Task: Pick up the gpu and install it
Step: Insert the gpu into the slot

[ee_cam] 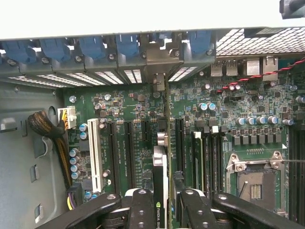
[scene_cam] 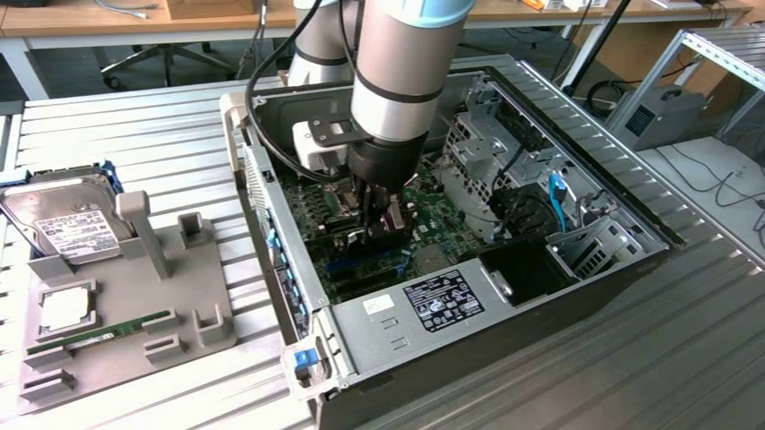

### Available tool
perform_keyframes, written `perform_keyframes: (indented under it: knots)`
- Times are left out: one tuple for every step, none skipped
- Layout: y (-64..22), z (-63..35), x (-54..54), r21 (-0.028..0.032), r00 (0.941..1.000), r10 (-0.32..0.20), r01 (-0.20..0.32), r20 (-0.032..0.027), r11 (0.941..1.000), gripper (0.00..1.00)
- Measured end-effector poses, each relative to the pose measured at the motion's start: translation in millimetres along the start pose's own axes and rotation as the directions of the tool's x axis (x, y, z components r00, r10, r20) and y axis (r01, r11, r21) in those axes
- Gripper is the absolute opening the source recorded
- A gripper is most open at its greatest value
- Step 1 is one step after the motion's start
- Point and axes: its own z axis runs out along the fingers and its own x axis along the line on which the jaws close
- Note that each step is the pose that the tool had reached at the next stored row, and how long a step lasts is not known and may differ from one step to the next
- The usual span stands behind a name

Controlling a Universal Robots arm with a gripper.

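We saw the gpu (ee_cam: pixel 161 176) standing on edge over the motherboard (ee_cam: pixel 138 119), between the black expansion slots, pinched by the gripper (ee_cam: pixel 164 202), whose fingers (ee_cam: pixel 142 210) were closed on the card. The arm (scene_cam: pixel 400 63) reached down into the open computer case (scene_cam: pixel 597 206); a hard drive (scene_cam: pixel 66 224) lay on the grey fixture (scene_cam: pixel 132 331) at the exterior view's left.

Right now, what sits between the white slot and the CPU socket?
In the wrist view: black expansion slots and the gpu, edge-on in the gripper.
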Motion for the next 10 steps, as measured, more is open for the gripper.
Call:
perform_keyframes:
  knots:
    - [0.0, 0.4, 0.0, 0.0000, 1.0000, 0.000, 0.000, -0.0001, 1.0000, 0.26]
    - [0.0, 0.7, 0.0, -0.0001, 1.0000, 0.000, 0.000, -0.0002, 1.0000, 0.26]
    - [0.0, 0.9, 0.0, -0.0001, 1.0000, 0.000, 0.000, -0.0001, 1.0000, 0.26]
    - [0.0, 1.0, 0.0, 0.0000, 1.0000, 0.000, 0.000, 0.0000, 1.0000, 0.26]
    - [0.0, 1.1, 0.0, 0.0001, 1.0000, 0.000, 0.000, 0.0003, 1.0000, 0.26]
    - [0.0, 1.1, 0.0, 0.0001, 1.0000, 0.000, 0.000, 0.0004, 1.0000, 0.26]
    - [0.0, 1.1, 0.0, 0.0001, 1.0000, 0.000, 0.000, 0.0004, 1.0000, 0.26]
    - [0.0, 1.2, 0.0, 0.0001, 1.0000, 0.000, 0.000, 0.0004, 1.0000, 0.26]
    - [0.0, 1.2, 0.0, 0.0001, 1.0000, 0.000, 0.000, 0.0004, 1.0000, 0.26]
    - [0.0, 1.2, 0.0, 0.0001, 1.0000, 0.000, 0.000, 0.0004, 1.0000, 0.26]
